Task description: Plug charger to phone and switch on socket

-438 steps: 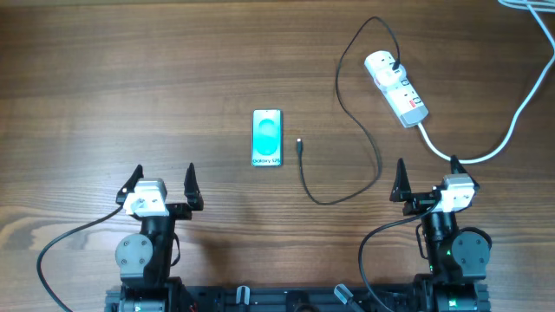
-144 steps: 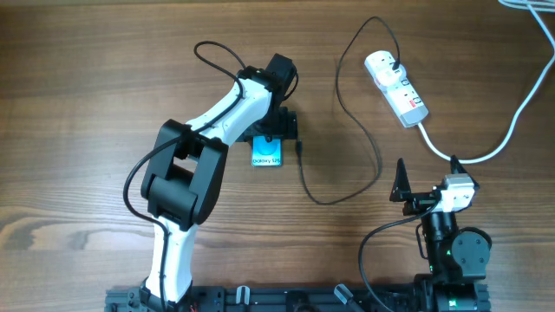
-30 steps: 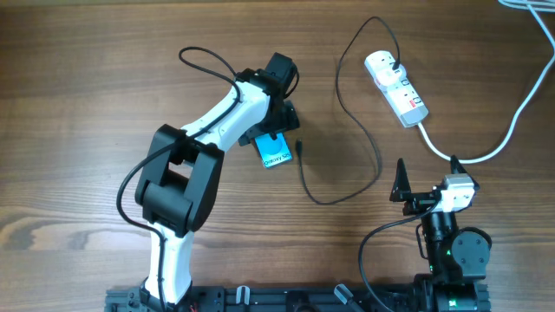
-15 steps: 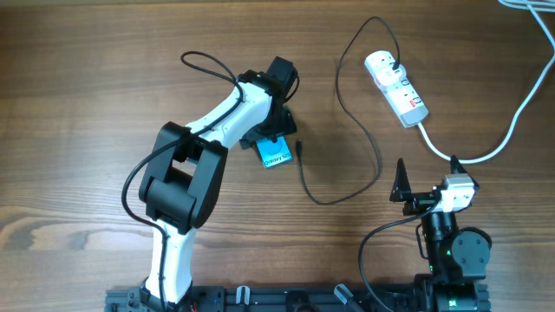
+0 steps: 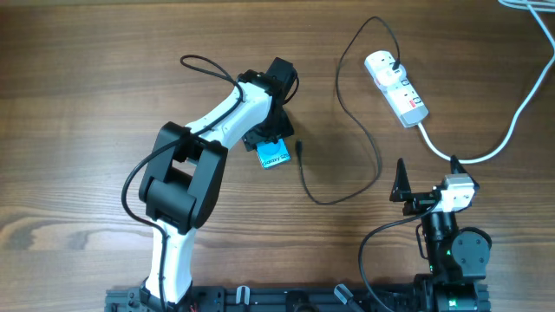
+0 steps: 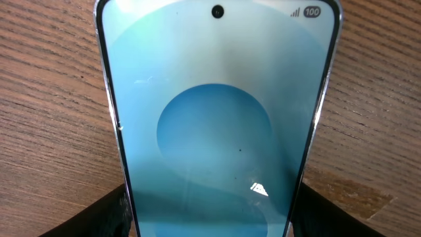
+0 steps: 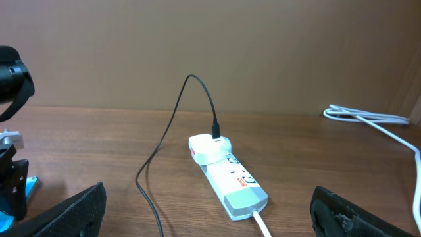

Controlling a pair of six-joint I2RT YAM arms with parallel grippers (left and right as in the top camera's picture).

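Robotics lab bench: left arm (image 5: pixel 186 173) and right arm (image 5: pixel 451 238) at wooden table (image 5: pixel 78 78)

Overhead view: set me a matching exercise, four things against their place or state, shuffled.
1 phone
2 charger plug tip
3 socket
4 right tool

A white, upper right of the table
B open, holding nothing
C between the left tool's fingers
D lying loose, just right of the phone

Pairs: 1-C, 2-D, 3-A, 4-B.
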